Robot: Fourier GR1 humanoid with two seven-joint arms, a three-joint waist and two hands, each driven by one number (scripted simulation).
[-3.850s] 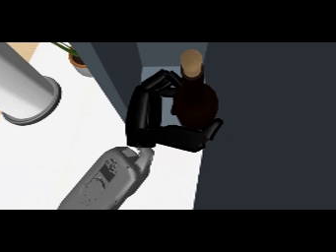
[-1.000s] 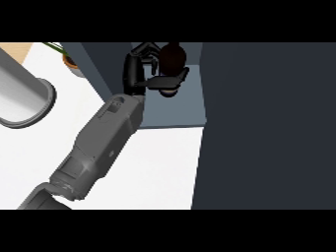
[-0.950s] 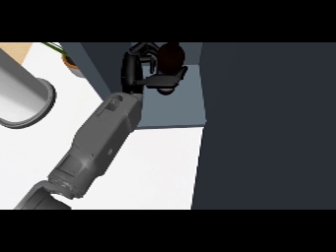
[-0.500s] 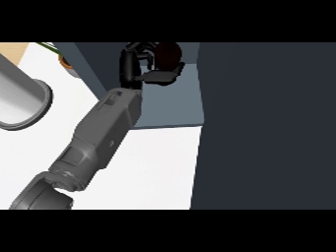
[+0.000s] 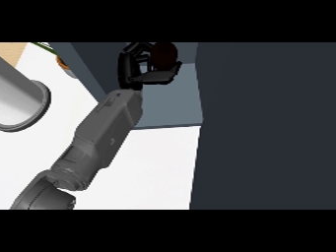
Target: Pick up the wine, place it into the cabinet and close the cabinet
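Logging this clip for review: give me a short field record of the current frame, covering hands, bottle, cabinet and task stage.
active hand: left hand, arm reaching in from the lower left, fingers curled round the bottle
other hand: not visible
wine bottle: held inside the cabinet, over its shelf
cabinet door: open, dark panel at right
counter: white
task stage: bottle in cabinet, not released; door not closed

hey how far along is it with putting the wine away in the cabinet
Picked up: the left hand is curled round the wine and has reached into the open cabinet, at its back. In hand: setting it down there; whether it rests yet is unclear. Left: letting go, pulling out, and shutting the cabinet door.
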